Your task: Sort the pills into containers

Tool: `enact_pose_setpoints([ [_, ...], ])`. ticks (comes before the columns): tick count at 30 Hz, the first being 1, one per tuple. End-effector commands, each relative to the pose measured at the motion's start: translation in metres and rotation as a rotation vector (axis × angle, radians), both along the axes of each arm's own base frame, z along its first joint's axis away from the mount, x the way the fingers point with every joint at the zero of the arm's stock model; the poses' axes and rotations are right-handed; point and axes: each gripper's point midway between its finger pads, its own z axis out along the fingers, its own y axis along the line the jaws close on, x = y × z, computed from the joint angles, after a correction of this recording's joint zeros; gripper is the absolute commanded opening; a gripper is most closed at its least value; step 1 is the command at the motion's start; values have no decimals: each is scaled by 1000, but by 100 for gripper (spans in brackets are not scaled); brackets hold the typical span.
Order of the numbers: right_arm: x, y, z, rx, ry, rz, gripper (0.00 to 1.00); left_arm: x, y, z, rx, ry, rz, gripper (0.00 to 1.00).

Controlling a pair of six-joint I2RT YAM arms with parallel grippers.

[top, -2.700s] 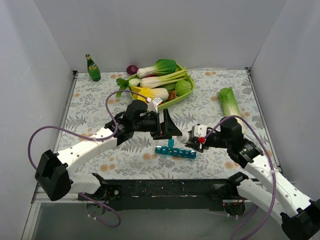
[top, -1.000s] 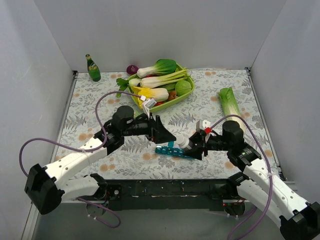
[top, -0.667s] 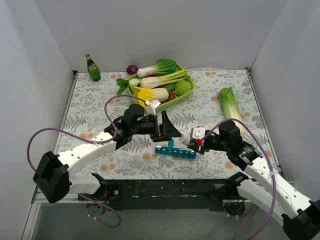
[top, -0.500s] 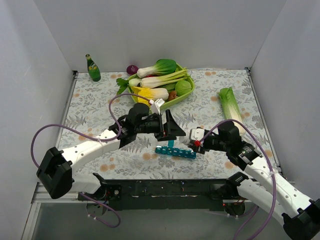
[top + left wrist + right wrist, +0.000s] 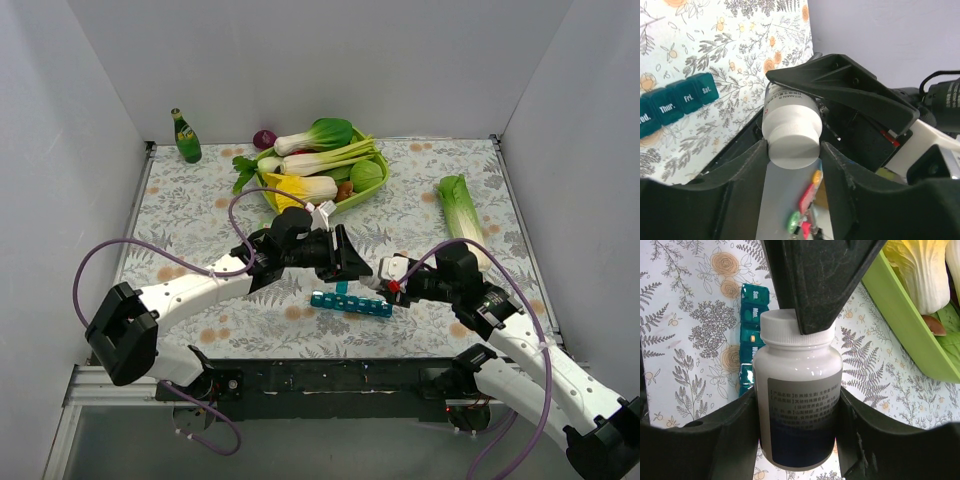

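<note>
1. Under everything: floral-print surface [image 5: 180, 220], white walls on three sides.
2. At the far middle: lime-green basket [image 5: 905, 320] heaped with leafy vegetables.
3. Left gripper [image 5: 355, 266] reaches in from the left. Its jaws are about half closed, one finger pressed to each side of the cap.
4. Right gripper [image 5: 797, 440] reaches in from the right to meet it. Its jaws are part open, clamped on the bottle's body.
5. Teal pill organiser [image 5: 350, 302] lies flat on the surface at the near middle, just on the near side of the two grippers and touched by neither. The day lids read Sun., Mon. at one end and Thur., Fri., Sat. at the other. One lid seems to be raised.
6. White pill bottle [image 5: 797, 375] is held off the surface, lying roughly level.
7. Its white ribbed cap [image 5: 794, 145] is on and points toward the left arm.
</note>
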Motion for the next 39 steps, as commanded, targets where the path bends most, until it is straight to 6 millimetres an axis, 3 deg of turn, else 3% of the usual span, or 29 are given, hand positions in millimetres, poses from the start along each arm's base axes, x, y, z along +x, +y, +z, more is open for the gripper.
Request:
enact_pose_setpoints([
  [1, 3, 7, 25, 54, -36, 6, 1, -3, -7, 20, -44, -60, -65, 40],
  [6, -3, 11, 24, 93, 36, 6, 1, -23, -8, 19, -67, -113, -225, 28],
  [10, -10, 16, 26, 131, 110, 14, 1, -33, -2, 25, -56, -257, -354, 22],
  [14, -25, 22, 27, 213, 277, 29, 1, -53, 14, 35, -53, -505, -529, 24],
  [15, -37, 26, 28, 256, 391, 48, 1, -56, 16, 42, -55, -575, -564, 25],
  [16, -42, 28, 30, 285, 445, 57, 1, -60, 23, 46, -61, -727, -628, 26],
  [17, -44, 30, 28, 323, 485, 62, 1, -69, 29, 41, -47, -753, -675, 35],
  [19, -65, 34, 33, 398, 695, 90, 1, -74, 38, 41, -47, -867, -743, 43],
  [21, -71, 35, 37, 470, 755, 131, 1, -77, 43, 43, -46, -930, -776, 54],
  [22, -76, 35, 39, 496, 844, 115, 1, -75, 44, 47, -38, -968, -785, 57],
  [26, -77, 30, 37, 537, 901, 106, 1, -59, 43, 70, 0, -1070, -683, 71],
  [28, -76, 29, 36, 535, 886, 96, 1, -47, 43, 88, 13, -1110, -583, 86],
  [29, -71, 28, 34, 522, 813, 99, 1, -33, 46, 93, 65, -1069, -462, 94],
  [30, -66, 26, 32, 509, 778, 79, 1, -31, 51, 107, 58, -1062, -386, 98],
  [32, -59, 23, 34, 467, 706, 52, 1, -24, 56, 116, 53, -1014, -287, 98],
  [34, -45, 17, 35, 405, 545, 28, 1, -25, 57, 122, 15, -859, -184, 98],
  [39, -14, 4, 43, 282, 245, -16, 1, -34, 41, 94, -43, -353, -90, 98],
])
